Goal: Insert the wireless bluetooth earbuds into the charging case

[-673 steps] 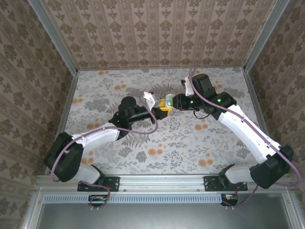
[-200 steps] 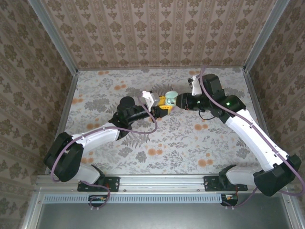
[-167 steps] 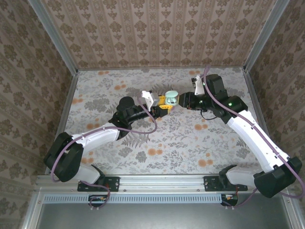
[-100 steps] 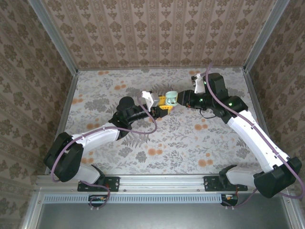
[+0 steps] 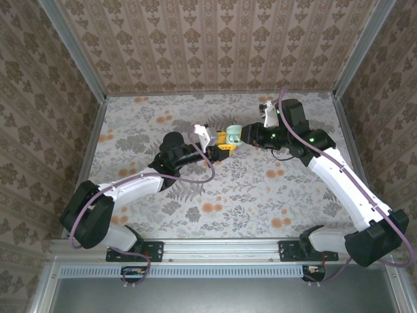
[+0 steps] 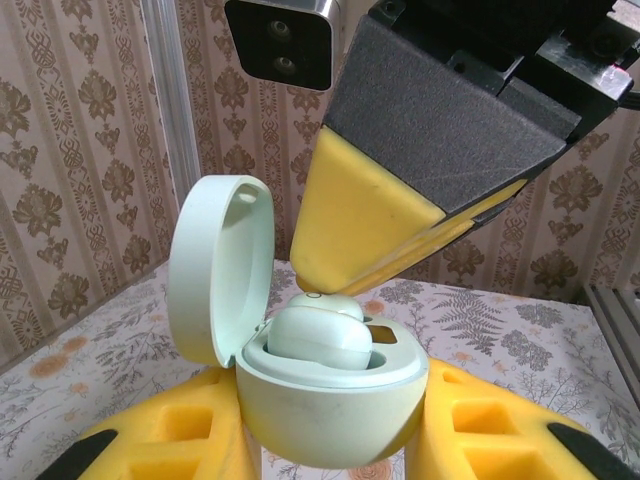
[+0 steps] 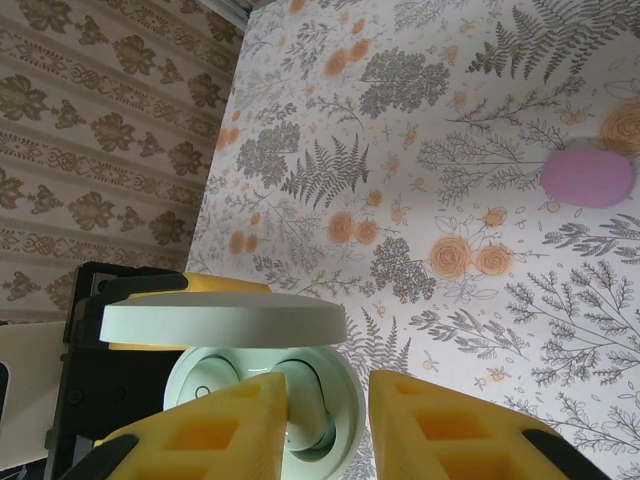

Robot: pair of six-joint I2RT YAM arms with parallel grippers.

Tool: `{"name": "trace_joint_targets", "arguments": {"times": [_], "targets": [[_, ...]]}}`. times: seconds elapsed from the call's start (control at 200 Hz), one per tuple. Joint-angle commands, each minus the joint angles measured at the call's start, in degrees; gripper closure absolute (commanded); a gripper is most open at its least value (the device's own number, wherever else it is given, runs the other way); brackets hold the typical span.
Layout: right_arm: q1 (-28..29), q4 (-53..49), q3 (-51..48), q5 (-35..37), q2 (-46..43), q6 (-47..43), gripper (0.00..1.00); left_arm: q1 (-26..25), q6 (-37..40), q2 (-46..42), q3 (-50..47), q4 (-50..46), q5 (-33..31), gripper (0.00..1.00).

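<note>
The charging case (image 6: 330, 400) is pale mint green here, held up off the table with my left gripper (image 6: 330, 425) shut on its lower half. Its lid (image 6: 215, 270) stands open to the left. Two pale earbuds (image 6: 320, 338) sit in the wells, one behind the other. My right gripper (image 6: 335, 283) comes down from the upper right, its yellow tips right at the far earbud (image 6: 325, 303). In the right wrist view its jaws (image 7: 327, 390) stand a little apart over the case's (image 7: 345, 430) rim, nothing between them. From above, both grippers (image 5: 228, 139) (image 5: 244, 135) meet at the case (image 5: 234, 135).
A small pink rounded thing (image 7: 587, 177) lies on the floral tabletop (image 7: 470, 120) off to the side of the right gripper. Patterned walls and metal rails (image 5: 91, 124) close in the table on three sides.
The lid, hidden at first, stands open. My right gripper drew back to the right, then edged left to the case again, its jaws widening slightly. The left arm held still.
</note>
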Motion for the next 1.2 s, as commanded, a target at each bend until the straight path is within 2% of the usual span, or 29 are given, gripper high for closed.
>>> {"name": "trace_joint_targets", "arguments": {"times": [0.0, 0.29, 0.49, 0.83, 1.195], "targets": [[-0.24, -1.11, -0.82, -0.31, 0.67, 0.44, 0.7, -0.41, 0.3, -1.46, 1.65, 2.19, 0.91, 0.71], [-1.03, 1.36, -1.53, 1.79, -4.04, 0.9, 0.66, -0.41, 1.09, -1.79, 1.64, 0.39, 0.46, 0.71], [-4.94, 4.63, -2.87, 3.28, -8.12, 2.42, 0.63, -0.43, 1.69, -1.46, 2.63, -0.67, 1.11, 0.71], [-10.89, 8.25, 0.53, -6.41, -3.57, 9.28, 0.6, -1.7, 3.27, -0.1, 4.67, -4.09, 3.14, 0.71], [-11.53, 10.52, 3.58, -15.5, 1.86, 12.62, 0.55, -2.36, 3.34, 1.19, 6.44, -4.41, 4.59, 0.71]]}}
